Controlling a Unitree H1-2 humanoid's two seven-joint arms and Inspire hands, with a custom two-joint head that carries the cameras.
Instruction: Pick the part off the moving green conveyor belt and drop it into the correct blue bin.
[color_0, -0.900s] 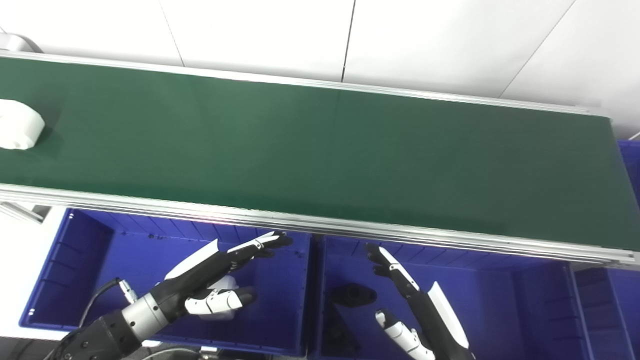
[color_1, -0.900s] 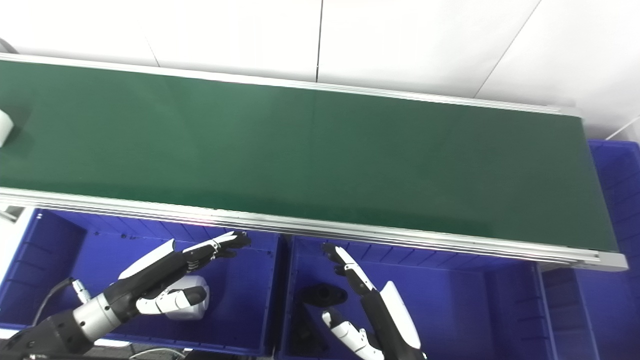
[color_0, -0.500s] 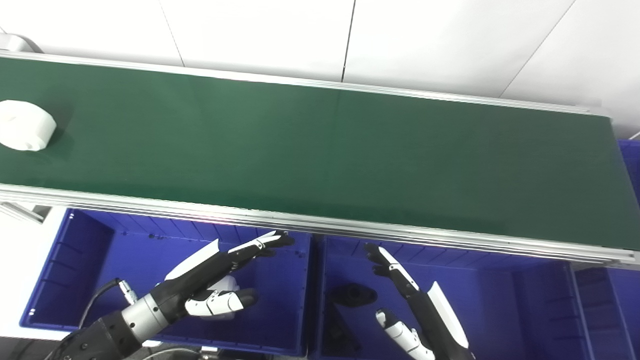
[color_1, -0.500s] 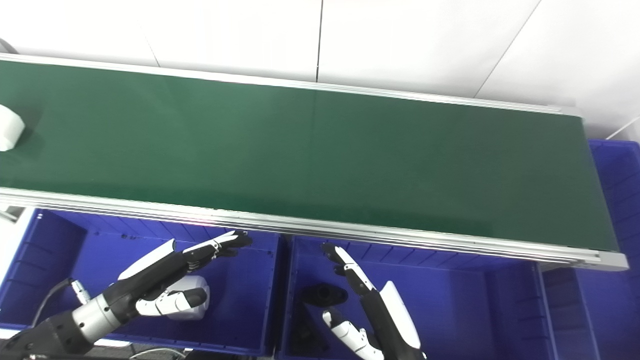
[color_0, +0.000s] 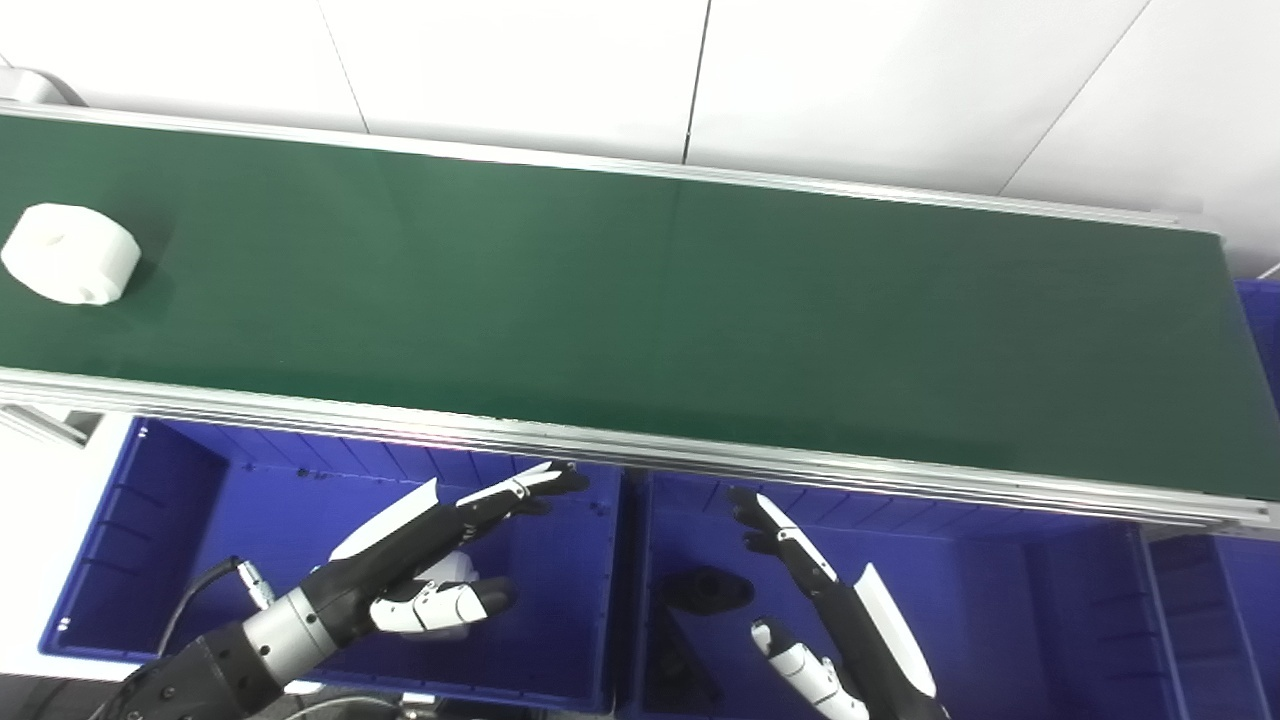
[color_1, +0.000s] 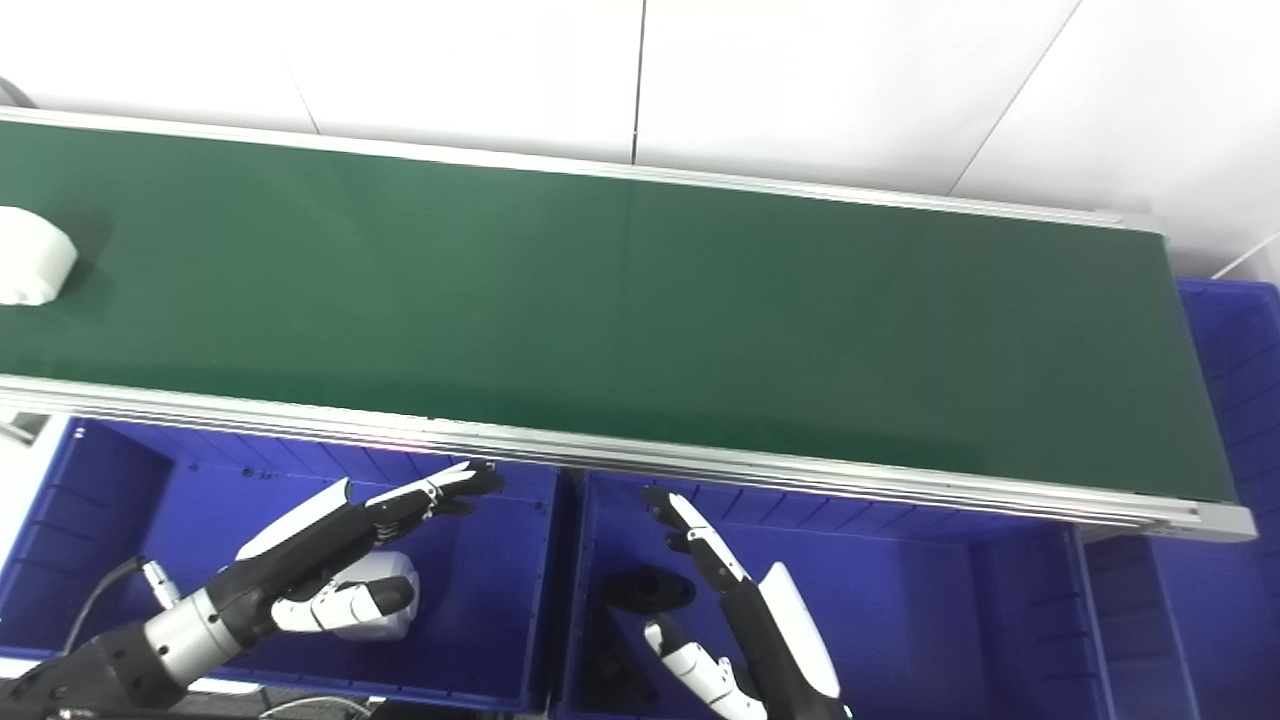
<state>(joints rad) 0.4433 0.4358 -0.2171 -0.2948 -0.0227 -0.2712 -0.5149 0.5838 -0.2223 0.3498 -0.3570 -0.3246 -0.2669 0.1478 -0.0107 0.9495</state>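
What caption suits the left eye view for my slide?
Round white plastic part rides the green conveyor belt; open left hand and right hand wait over blue bins.

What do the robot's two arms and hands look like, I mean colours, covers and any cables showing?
Both hands are black with white cover plates on the back and white segments on the fingers and thumbs. The left hand joins a black forearm through a shiny silver metal wrist ring, and a thin black cable with a small connector loops beside that wrist. The right hand carries a long white plate; no cable shows there.
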